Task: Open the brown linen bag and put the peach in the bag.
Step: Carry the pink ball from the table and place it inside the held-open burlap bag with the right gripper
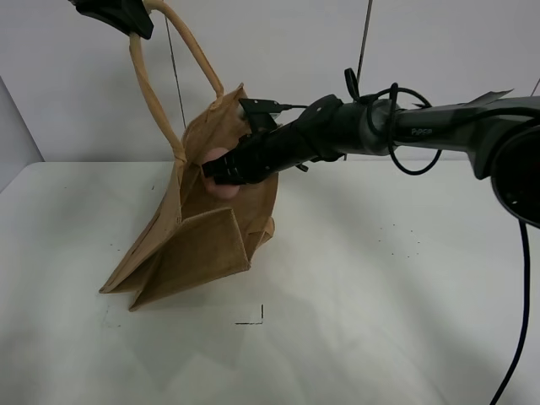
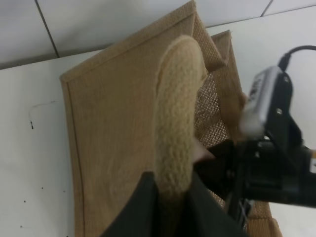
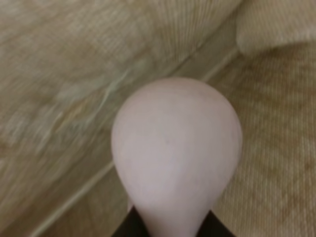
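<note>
One brown linen bag (image 1: pixel 202 240), one peach (image 1: pixel 224 189), two arms and one white bench (image 1: pixel 380 321). High over the bench's back-left corner, the left fingers (image 1: pixel 114 15) are clamped on one beige loop handle (image 1: pixel 152 93). The left wrist view shows two dark fingers (image 2: pixel 143 212) squeezing that thick woven loop between them. The handle is drawn taut, so the bag hangs tilted from it, its base down on the left half of the bench and its mouth opened up and to the right. The bag is tan-brown coarse jute with stitched edges and a folded gusset side, and the rope-like handle is lighter than the cloth. In the mouth sits the peach, a smooth, pale dusty-pink ball, small against the bag. The right wrist view shows weave all round the fruit (image 3: pixel 177 153). The right fingers (image 1: pixel 226 169) pinch the peach from both sides, reaching in at the mouth. The right arm (image 1: pixel 405 126) stretches level toward the bench's right side, with black cables looped on it
</note>
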`<state>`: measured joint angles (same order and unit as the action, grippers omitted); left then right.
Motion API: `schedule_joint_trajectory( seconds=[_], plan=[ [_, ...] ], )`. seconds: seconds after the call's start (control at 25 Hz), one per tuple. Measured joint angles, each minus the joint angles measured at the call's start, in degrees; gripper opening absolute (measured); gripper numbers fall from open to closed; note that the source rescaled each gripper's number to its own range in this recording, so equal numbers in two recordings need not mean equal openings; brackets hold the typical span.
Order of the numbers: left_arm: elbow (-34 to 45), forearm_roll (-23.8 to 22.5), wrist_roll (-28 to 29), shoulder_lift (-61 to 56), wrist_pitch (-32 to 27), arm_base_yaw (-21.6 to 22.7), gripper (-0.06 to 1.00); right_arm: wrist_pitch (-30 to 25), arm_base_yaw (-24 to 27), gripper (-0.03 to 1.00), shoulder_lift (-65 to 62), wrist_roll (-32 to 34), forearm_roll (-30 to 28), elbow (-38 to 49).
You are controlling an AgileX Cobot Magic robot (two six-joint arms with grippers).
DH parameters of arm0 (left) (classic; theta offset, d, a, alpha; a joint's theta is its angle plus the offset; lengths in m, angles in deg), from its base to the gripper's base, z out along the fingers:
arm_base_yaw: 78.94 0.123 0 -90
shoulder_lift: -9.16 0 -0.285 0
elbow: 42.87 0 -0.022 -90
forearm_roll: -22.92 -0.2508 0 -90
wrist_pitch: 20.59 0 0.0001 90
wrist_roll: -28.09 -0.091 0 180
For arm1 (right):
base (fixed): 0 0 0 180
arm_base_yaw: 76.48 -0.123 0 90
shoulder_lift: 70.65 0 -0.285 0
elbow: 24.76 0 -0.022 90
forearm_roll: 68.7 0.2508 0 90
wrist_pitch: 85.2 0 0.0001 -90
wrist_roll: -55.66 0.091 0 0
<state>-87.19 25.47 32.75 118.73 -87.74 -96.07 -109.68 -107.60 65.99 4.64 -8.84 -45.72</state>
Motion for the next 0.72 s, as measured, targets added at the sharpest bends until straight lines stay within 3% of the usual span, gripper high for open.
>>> schedule_joint_trajectory(
  seconds=[0.16,0.28,0.36,0.48,0.52,0.6,0.72],
  plan=[
    [0.0,0.0,0.0,0.0,0.0,0.0,0.0,-2.7,0.0,0.02,2.8,0.0,0.0,-4.5],
    [0.0,0.0,0.0,0.0,0.0,0.0,0.0,-4.5,-0.2,0.16,2.9,0.0,-0.2,-5.4],
    [0.0,0.0,0.0,0.0,0.0,0.0,0.0,-5.3,-0.3,0.35,2.9,1.0,-1.0,-5.5],
    [0.0,0.0,0.0,0.0,0.0,0.0,0.0,-6.6,-0.3,0.79,3.0,2.8,-3.6,-5.5],
    [0.0,0.0,0.0,0.0,0.0,0.0,0.0,-7.1,-0.3,0.87,3.0,3.6,-4.9,-5.5],
    [0.0,0.0,0.0,0.0,0.0,0.0,0.0,-7.8,-0.3,0.95,3.0,6.3,-8.5,-5.5],
    [0.0,0.2,0.0,0.0,0.0,0.0,0.0,-9.8,-0.3,0.99,2.5,11.5,-15.2,-5.6]
  ],
)
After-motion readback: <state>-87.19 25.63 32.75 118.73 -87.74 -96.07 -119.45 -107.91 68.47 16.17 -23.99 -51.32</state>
